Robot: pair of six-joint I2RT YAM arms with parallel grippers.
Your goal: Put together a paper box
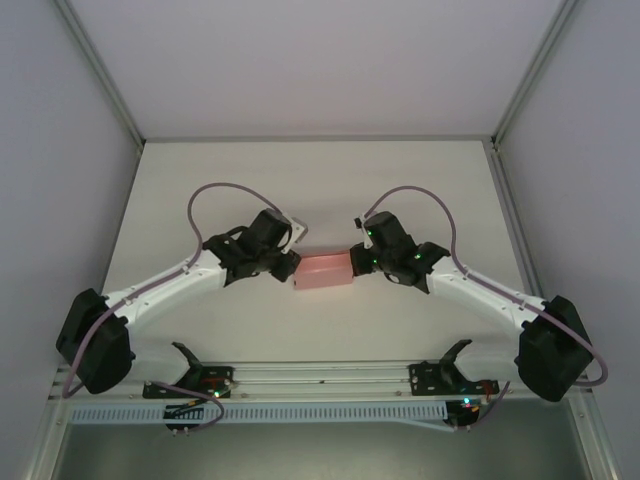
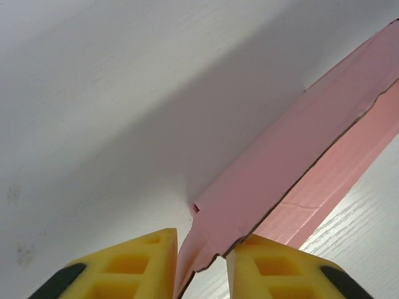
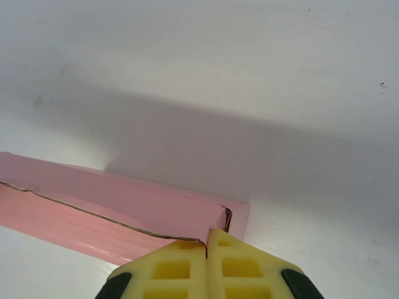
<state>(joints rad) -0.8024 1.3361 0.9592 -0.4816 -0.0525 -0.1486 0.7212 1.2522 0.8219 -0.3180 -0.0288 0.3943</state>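
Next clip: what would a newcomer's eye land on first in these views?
The pink paper box stands out at the centre of the white table, with the left gripper and right gripper at its two ends. Up close in the wrist views, the right gripper is pinched shut on the box's thin card edge. The left gripper's yellow fingers sit either side of the opposite edge.

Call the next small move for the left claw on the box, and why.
Probably close the left claw on the box edge. Its fingers sit apart on either side of the pink card at the box's left end, with a gap visible, while the right claw is shut on the opposite end. Pinning both ends should let the arms work the box together.
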